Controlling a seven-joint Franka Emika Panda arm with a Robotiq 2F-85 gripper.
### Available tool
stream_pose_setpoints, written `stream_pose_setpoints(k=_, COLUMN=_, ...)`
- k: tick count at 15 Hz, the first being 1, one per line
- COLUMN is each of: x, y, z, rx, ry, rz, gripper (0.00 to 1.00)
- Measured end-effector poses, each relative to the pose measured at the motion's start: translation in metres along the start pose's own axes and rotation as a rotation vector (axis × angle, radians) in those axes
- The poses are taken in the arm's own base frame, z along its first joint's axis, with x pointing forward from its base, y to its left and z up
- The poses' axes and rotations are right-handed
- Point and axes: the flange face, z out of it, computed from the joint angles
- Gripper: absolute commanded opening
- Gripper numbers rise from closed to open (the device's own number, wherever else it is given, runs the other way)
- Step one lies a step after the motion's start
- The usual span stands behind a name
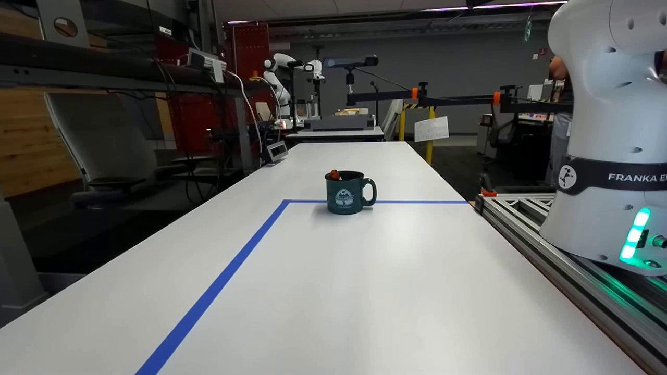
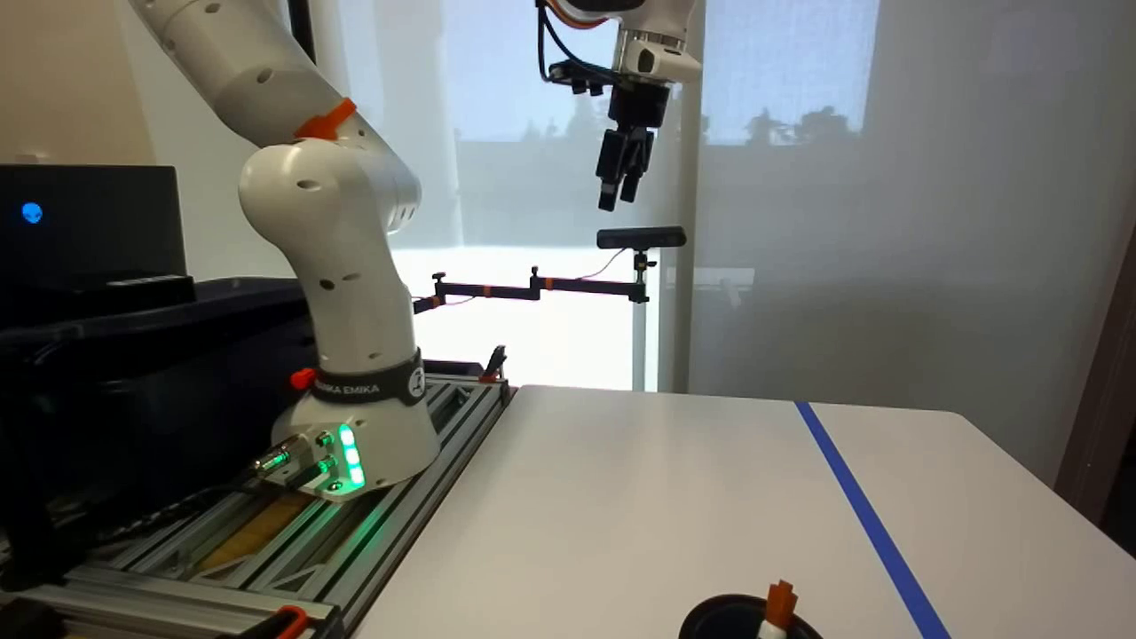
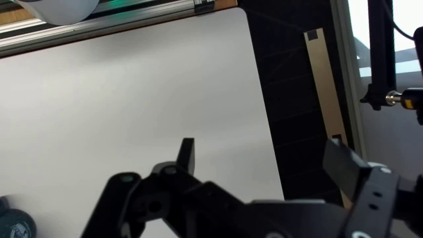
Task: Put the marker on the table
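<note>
The marker stands in the dark teal mug (image 1: 337,202). Its reddish-orange end (image 1: 334,175) sticks up above the rim in an exterior view; more of it, with a white part, shows in an exterior view (image 2: 780,607). The mug is on the white table (image 1: 333,291), at the blue tape. The mug's rim (image 2: 701,614) is cut by the lower frame edge there. In the wrist view the mug (image 3: 15,223) is at the lower left corner and the marker is out of view. My gripper (image 3: 264,158) is open and empty. It hangs high above the table in an exterior view (image 2: 619,199), away from the mug.
Blue tape lines (image 1: 224,278) run on the table. A metal-railed bench (image 2: 461,461) with the white robot base (image 2: 373,444) borders the table. A camera (image 2: 641,238) on a black jointed arm stands beyond the table's end. A small display (image 1: 277,151) sits at the table's edge.
</note>
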Motion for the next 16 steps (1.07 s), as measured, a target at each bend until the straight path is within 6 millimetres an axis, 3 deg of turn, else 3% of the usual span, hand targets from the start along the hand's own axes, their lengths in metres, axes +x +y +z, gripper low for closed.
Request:
stream_pose_setpoints(k=9, x=0.003, y=0.001, z=0.0, rx=-0.002, ry=0.006, rz=0.004, gripper=1.0)
stream_pose_setpoints(k=12, x=0.018, y=0.007, z=-0.001, rx=0.008, ry=0.044, rz=0.029, gripper=1.0)
stream_pose_setpoints(k=16, x=0.052, y=0.024, z=-0.004, rx=0.008, ry=0.133, rz=0.081, gripper=1.0)
